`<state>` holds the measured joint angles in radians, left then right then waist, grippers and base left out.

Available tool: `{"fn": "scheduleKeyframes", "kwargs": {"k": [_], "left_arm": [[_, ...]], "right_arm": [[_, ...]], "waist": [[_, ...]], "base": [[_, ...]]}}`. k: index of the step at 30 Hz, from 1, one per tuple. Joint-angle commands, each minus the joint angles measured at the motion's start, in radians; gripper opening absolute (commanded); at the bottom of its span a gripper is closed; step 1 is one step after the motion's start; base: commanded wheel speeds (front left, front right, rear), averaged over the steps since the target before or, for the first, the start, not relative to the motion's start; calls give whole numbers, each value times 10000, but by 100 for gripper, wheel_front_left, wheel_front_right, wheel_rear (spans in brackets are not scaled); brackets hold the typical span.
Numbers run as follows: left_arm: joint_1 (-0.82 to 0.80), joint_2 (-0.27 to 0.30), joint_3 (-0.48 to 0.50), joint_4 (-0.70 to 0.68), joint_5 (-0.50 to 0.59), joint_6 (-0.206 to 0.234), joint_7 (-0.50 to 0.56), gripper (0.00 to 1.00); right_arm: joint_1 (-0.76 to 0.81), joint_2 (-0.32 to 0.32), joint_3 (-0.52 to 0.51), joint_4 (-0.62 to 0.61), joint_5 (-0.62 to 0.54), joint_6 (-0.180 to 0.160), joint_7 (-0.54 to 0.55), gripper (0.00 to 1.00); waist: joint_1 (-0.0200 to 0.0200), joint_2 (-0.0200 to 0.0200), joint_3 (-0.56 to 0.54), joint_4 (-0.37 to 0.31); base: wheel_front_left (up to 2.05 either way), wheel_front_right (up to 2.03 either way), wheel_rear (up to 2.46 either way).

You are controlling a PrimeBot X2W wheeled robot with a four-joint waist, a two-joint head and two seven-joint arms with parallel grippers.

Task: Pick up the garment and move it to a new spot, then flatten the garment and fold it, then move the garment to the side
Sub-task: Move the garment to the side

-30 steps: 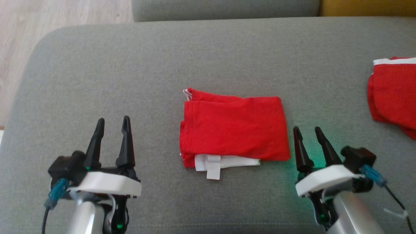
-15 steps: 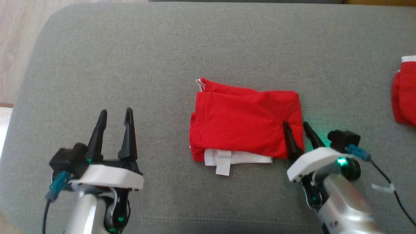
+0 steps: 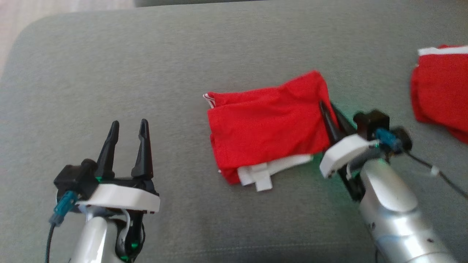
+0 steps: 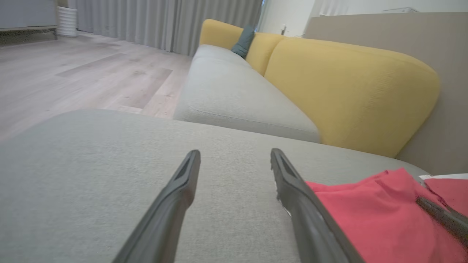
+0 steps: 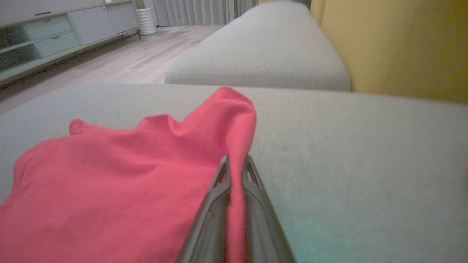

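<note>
A folded red garment (image 3: 267, 124) with a white band and tag at its near edge lies on the grey cushion (image 3: 182, 54). My right gripper (image 3: 327, 106) is shut on the garment's right edge, which is pulled up and away into a peak. The right wrist view shows the red cloth (image 5: 120, 171) pinched between that gripper's (image 5: 236, 160) two fingers. My left gripper (image 3: 128, 126) stands open over bare cushion to the garment's left. In the left wrist view the garment (image 4: 369, 212) lies right of that gripper (image 4: 234, 155), apart from it.
A second red piece of clothing with a white band (image 3: 442, 87) lies at the cushion's far right. Wooden floor (image 3: 22, 11) shows past the cushion's left edge. A yellow sofa back (image 4: 351, 84) and another grey seat (image 4: 234, 95) stand beyond.
My right gripper moved onto the garment's right edge and shut on it, lifting that corner and skewing the garment. The head camera shifted. The left gripper stayed put and open.
</note>
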<state>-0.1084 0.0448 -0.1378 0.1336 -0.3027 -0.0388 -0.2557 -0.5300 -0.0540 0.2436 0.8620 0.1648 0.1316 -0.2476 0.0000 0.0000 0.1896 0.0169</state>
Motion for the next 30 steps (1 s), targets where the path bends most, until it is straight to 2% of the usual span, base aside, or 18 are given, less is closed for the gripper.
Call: {"fn": "scheduleKeyframes", "kwargs": {"k": [1, 6, 12, 13, 14, 18, 23, 30], "left_arm": [[-412, 54, 403, -335, 148, -73, -61, 100], [-618, 54, 399, -337, 342, -255, -61, 100], [-1003, 54, 162, -346, 415, -395, -61, 100], [-1003, 54, 162, -346, 415, -395, -61, 100], [-1120, 54, 62, -298, 485, -451, -61, 100], [-1316, 54, 18, -212, 692, -577, -61, 100], [-1455, 56, 150, -125, 861, -709, -61, 100], [-1595, 55, 97, -47, 808, -820, -61, 100]], "right_arm": [[-490, -51, 34, -841, -876, -9, -137, 0], [-994, -807, 123, -1983, -1826, -9, 42, 0], [-1471, -2154, 202, -2486, -1312, -9, 927, 0], [-1471, -2154, 202, -2486, -1312, -9, 927, 0], [-1606, -2630, 217, -2500, -1245, -9, 1064, 0], [-1958, -3445, -249, -2256, -1403, -9, 1330, 0], [-2375, -3799, -1460, -2090, -2019, -9, 1468, 0], [-2360, -3550, -3107, -2243, -3529, -9, 1966, 0]], "waist": [[0, 0, 52, -558], [0, 0, 284, -1390], [0, 0, 780, -2107], [0, 0, 780, -2107], [0, 0, 959, -2243], [0, 0, 1377, -2468], [0, 0, 1711, -2568], [0, 0, 1890, -2453]], "base": [[0, 0, 0], [0, 0, 0], [0, 0, 0], [0, 0, 0], [0, 0, 0], [0, 0, 0], [0, 0, 0], [0, 0, 0]]}}
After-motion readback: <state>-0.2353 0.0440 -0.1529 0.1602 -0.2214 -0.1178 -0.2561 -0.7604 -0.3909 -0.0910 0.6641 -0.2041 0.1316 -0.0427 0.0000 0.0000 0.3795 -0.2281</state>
